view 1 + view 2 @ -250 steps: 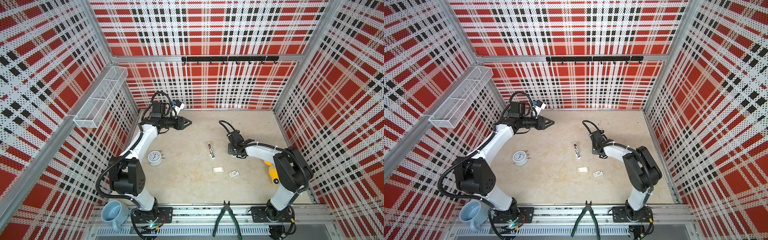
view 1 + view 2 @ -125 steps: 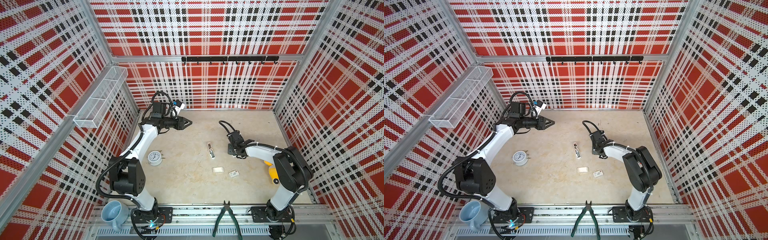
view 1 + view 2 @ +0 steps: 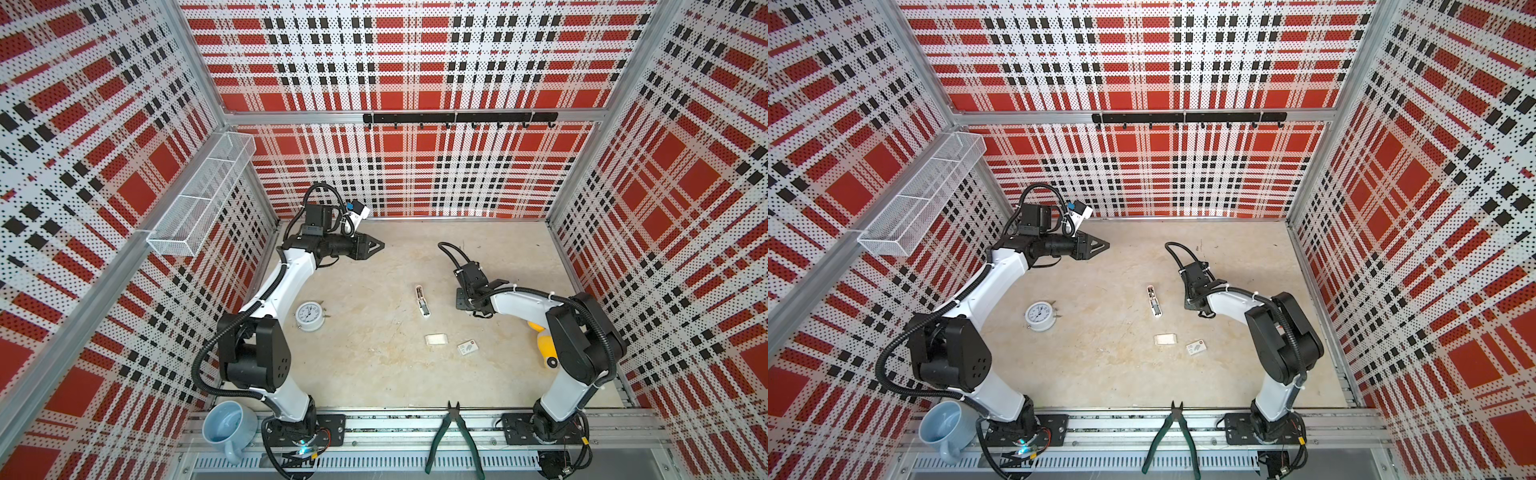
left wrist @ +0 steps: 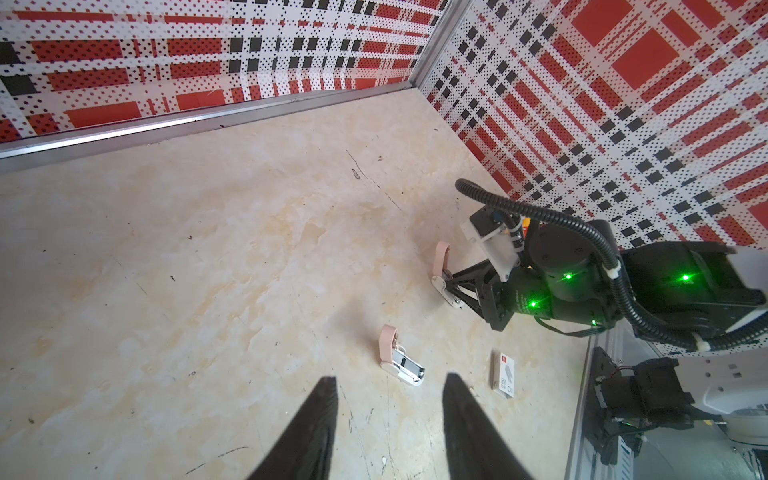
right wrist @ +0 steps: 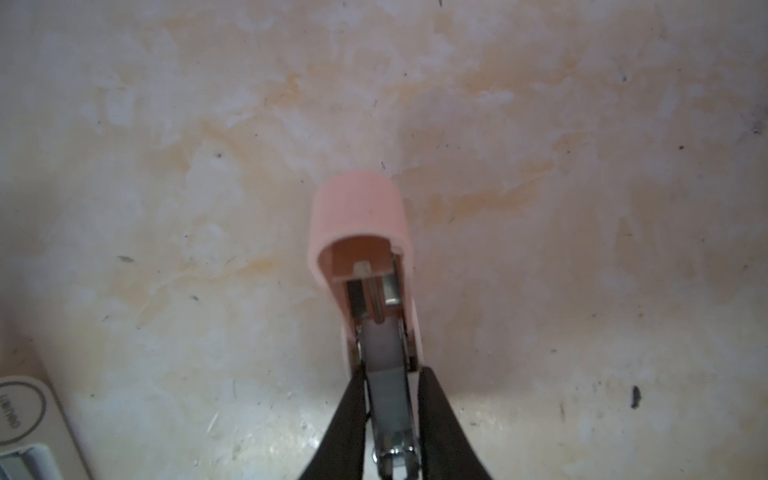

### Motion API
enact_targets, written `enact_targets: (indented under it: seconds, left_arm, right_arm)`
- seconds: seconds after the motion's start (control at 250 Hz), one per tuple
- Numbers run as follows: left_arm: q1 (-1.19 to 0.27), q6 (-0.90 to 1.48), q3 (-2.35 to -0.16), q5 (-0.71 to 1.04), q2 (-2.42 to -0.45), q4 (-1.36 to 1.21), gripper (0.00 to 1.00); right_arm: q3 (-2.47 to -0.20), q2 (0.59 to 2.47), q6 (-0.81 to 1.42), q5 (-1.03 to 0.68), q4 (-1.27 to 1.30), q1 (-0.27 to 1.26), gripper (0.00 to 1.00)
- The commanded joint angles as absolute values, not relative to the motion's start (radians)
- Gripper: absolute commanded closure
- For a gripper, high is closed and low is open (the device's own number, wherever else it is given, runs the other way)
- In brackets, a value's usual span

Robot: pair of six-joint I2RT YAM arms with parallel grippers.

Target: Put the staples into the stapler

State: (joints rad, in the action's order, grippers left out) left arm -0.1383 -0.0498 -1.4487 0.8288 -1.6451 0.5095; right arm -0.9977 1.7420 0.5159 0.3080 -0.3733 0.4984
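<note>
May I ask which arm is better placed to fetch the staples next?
Probably the left: the left gripper is open and empty, while the right gripper straddles an opened stapler; the staples lie untouched.

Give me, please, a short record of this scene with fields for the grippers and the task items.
first stapler: at the right gripper, pink lid swung open
second stapler: mid-table, lid also open, untouched
staples: on the table, not loaded
white sleeve: beside the staples, apart
left gripper: aloft at back left, jaws apart, empty
right gripper: low, jaws flanking the first stapler's metal rail; grip unclear
</note>
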Motion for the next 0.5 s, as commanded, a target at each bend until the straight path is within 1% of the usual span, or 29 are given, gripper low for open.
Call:
enact_targets:
  seconds: [0.0,0.252,0.496]
  left_arm:
    - [-0.145,-0.053,-1.475,0.825,-1.651,0.517,0.55]
    - [-0.147,-0.051,-1.477,0.822,-1.643,0.516,0.55]
    - [-0.148,-0.064,-1.484,0.821,-1.641,0.534,0.55]
  right_arm:
    - [-0.985,1.707,0.512,0.319,-0.367,0.497,0.75]
    - [-0.983,1.671,0.504,0.32,-0.376,0.496,0.75]
    - [-0.932,1.622,0.502,0.282,-0.305,0.497,0.72]
